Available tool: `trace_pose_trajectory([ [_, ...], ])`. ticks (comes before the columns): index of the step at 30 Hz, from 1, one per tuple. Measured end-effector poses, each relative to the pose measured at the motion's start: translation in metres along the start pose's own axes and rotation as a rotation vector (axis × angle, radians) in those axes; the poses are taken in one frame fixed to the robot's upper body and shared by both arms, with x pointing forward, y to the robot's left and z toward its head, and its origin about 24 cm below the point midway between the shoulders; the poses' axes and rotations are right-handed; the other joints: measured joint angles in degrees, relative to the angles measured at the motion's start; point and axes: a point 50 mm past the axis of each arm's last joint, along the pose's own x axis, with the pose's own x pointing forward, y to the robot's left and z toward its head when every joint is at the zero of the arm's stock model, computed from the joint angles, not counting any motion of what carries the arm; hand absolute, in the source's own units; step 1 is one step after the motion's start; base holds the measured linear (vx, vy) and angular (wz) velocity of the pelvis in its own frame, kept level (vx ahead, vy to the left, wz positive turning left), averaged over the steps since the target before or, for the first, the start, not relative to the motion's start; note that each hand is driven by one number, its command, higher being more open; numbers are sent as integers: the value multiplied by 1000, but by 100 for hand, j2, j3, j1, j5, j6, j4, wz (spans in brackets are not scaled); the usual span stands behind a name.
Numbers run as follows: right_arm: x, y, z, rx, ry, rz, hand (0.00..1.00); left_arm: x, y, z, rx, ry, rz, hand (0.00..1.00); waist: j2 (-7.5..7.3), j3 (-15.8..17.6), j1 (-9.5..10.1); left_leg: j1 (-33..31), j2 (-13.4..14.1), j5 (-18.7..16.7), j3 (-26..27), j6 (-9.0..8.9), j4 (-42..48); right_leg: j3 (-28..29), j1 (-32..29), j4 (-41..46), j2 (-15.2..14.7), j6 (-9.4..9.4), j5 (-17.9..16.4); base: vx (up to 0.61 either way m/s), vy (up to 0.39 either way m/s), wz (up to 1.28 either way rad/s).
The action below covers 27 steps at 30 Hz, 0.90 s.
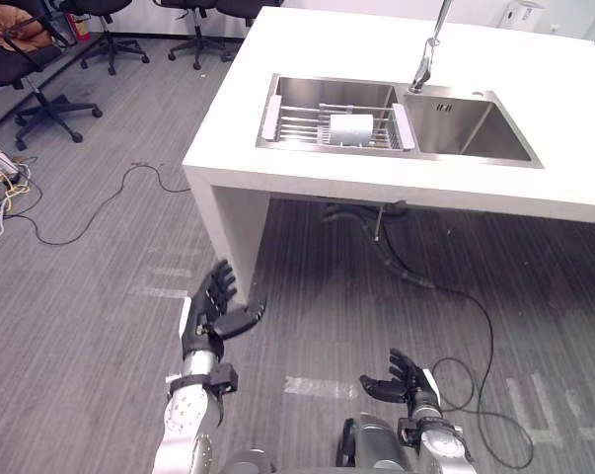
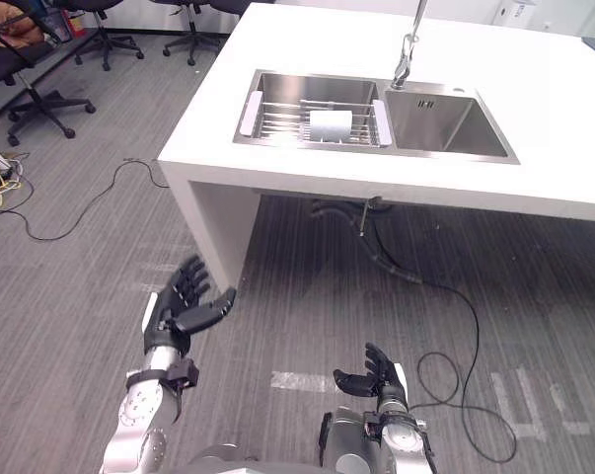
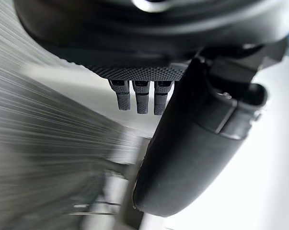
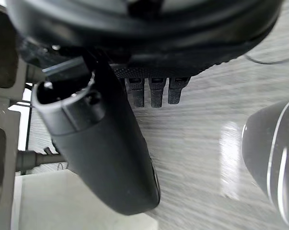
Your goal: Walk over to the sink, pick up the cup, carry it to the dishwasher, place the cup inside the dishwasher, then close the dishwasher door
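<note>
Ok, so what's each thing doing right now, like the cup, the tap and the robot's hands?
cup: lying on its side on the rack, untouched.
rack: set across the left basin of the sink.
tap: no water seen running.
left hand: open, fingers straight, holding nothing.
right hand: open, fingers relaxed, holding nothing.

No text, number, label or sign could be read. White box (image 1: pixel 520 14) at the counter's (image 1: pixel 573 128) far edge carried small dark marks, too small to make out. Pale floor markings (image 1: pixel 546 395) formed a plain stripe and, at the lower right, letter-like shapes.
</note>
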Motion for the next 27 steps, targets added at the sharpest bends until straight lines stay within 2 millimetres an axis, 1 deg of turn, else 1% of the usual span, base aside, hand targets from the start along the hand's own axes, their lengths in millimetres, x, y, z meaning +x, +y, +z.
trace_pose_trajectory([
  [1, -1, -7, -5, -16, 19, -16, 90, 1, -3, 4, -14, -20, 7, 90, 148, -67, -19, 123, 188, -162, -94, -152, 19, -96, 87, 104, 133, -42, 255, 422, -235, 11],
  [2, -2, -10, -6, -22, 23, -21, 90, 1, -5, 5, -29, -30, 12, 90, 232, -117, 0, 136, 292, -161, -93, -158, 14, -144, 103, 108, 217, -109, 201, 425, -233, 8],
  [4, -1, -17, -6, -41, 21, -36, 90, 1, -20, 25, -86, -115, -1, 90, 401, -166, -1, 179, 555, -77, -200, -279, 0, -358, 213, 111, 417, -305, 3, 434, -243, 11],
  [5, -2, -19, -7, -44, 27, -38, 90, 2, -24, 30, -99, -140, -14, 90, 428, -179, -9, 182, 618, -45, -269, -331, 15, -432, 283, 76, 466, -354, -26, 425, -269, 32],
  [6, -2, -20, -10, -48, 40, -41, 90, 2, -33, 42, -121, -191, -46, 90, 454, -193, -43, 185, 734, 49, -420, -431, 133, -578, 498, -71, 546, -417, -64, 250, -173, 34],
  [7, -2, -20, -11, -48, 43, -41, 90, 2, -36, 48, -130, -218, -61, 90, 459, -191, -66, 176, 777, 104, -485, -442, 263, -641, 641, -164, 587, -434, -77, 291, -199, 38],
  [8, -3, -20, -13, -48, 50, -41, 90, 0, -41, 59, -145, -271, -84, 90, 473, -183, -73, 101, 848, 205, -588, -441, 713, -705, 942, -387, 669, -439, -87, 252, -155, 20],
  [9, -4, -20, -14, -47, 49, -40, 90, -3, -42, 71, -158, -331, -95, 90, 504, -171, -69, -145, 912, 386, -606, -437, 1513, -706, 1233, -601, 744, -412, -115, 235, -130, 9],
  [10, -4, -20, -14, -48, 48, -38, 90, -4, -42, 77, -163, -362, -100, 90, 536, -157, -65, -336, 957, 563, -601, -431, 2006, -693, 1387, -702, 777, -401, -126, 211, -73, -9],
  [11, -5, -19, -16, -51, 52, -35, 90, -7, -42, 87, -169, -415, -104, 90, 614, -142, -28, -687, 1078, 1114, -548, -396, 2935, -638, 1674, -934, 850, -410, -131, 156, -26, -18],
  [12, -8, -19, -20, -59, 64, -28, 90, -10, -41, 95, -170, -459, -108, 90, 635, -146, 65, -1030, 1192, 1226, -497, -388, 3653, -551, 1919, -1143, 893, -471, -191, 177, 1, -19],
  [13, -9, -19, -21, -59, 68, -28, 90, -11, -41, 99, -172, -482, -113, 90, 676, -173, 85, -1234, 1216, 981, -494, -390, 3894, -532, 2010, -1237, 908, -450, -233, 122, 27, -12],
  [14, -8, -19, -22, -60, 71, -30, 90, -14, -41, 105, -174, -521, -127, 90, 736, -198, 110, -1630, 1155, 577, -486, -347, 3982, -477, 2143, -1380, 909, -416, -262, 217, 54, -9],
  [15, -6, -19, -20, -64, 71, -27, 90, -15, -41, 109, -169, -547, -137, 90, 757, -208, 148, -1936, 1003, 246, -461, -254, 3732, -367, 2249, -1503, 877, -389, -279, 201, 66, -18],
  [16, -5, -19, -20, -66, 75, -26, 90, -15, -40, 109, -164, -553, -141, 90, 754, -207, 184, -2052, 898, 137, -463, -222, 3496, -287, 2291, -1540, 847, -373, -288, 259, 123, -44],
  [17, -1, -20, -19, -73, 84, -27, 90, -15, -39, 109, -151, -553, -147, 90, 739, -197, 256, -2200, 619, 81, -512, -232, 2791, -147, 2371, -1587, 740, -288, -337, 184, 133, -52],
  [18, 1, -23, -19, -82, 91, -31, 90, -15, -38, 109, -143, -551, -144, 90, 749, -200, 268, -2219, 406, 199, -578, -246, 1987, -48, 2415, -1584, 672, -184, -396, 302, 246, -74],
  [19, 4, -29, -19, -103, 104, -39, 90, -13, -35, 106, -135, -542, -130, 90, 898, -231, 311, -2091, 302, 1231, -647, -50, 830, 224, 2441, -1463, 707, 35, -541, 287, 235, -61],
  [20, 4, -29, -20, -102, 111, -39, 90, -12, -34, 105, -129, -536, -125, 90, 899, -250, 336, -2023, 288, 1160, -573, -11, 811, 313, 2450, -1428, 681, 64, -553, 366, 249, -51],
  [21, 4, -27, -23, -101, 126, -31, 90, -8, -29, 100, -105, -510, -108, 90, 722, -289, 303, -1934, 99, 1077, -446, 61, 736, 632, 2476, -1465, 542, 126, -584, 328, 162, -12],
  [22, 4, -26, -24, -104, 130, -27, 90, -4, -25, 97, -86, -497, -99, 90, 591, -300, 241, -1967, -44, 976, -384, 175, 773, 756, 2453, -1448, 401, 236, -671, 318, 137, -5],
  [23, 4, -27, -24, -105, 133, -27, 90, -3, -25, 95, -84, -486, -97, 90, 538, -298, 248, -1965, -87, 902, -326, 199, 800, 801, 2434, -1403, 348, 247, -700, 334, 128, -14],
  [24, 4, -26, -26, -107, 143, -23, 90, -1, -23, 91, -74, -458, -88, 90, 456, -310, 263, -1887, -155, 747, -209, 249, 783, 915, 2370, -1170, 262, 292, -749, 339, 116, -32],
  [25, 4, -25, -27, -106, 150, -18, 90, 1, -23, 87, -59, -427, -90, 90, 425, -285, 241, -1723, -190, 645, -151, 290, 762, 986, 2133, -464, 210, 513, -785, 338, 106, -29],
  [26, 4, -24, -28, -103, 154, -13, 90, 1, -24, 86, -51, -415, -101, 90, 406, -273, 231, -1624, -198, 584, -122, 308, 751, 1006, 1952, 43, 179, 831, -772, 333, 86, -22],
  [27, 3, -19, -30, -96, 160, 2, 90, 1, -27, 85, -10, -405, -130, 90, 338, -229, 183, -1344, -208, 480, -67, 364, 688, 1069, 1515, 1156, 108, 1283, -582, 277, 51, -11],
])
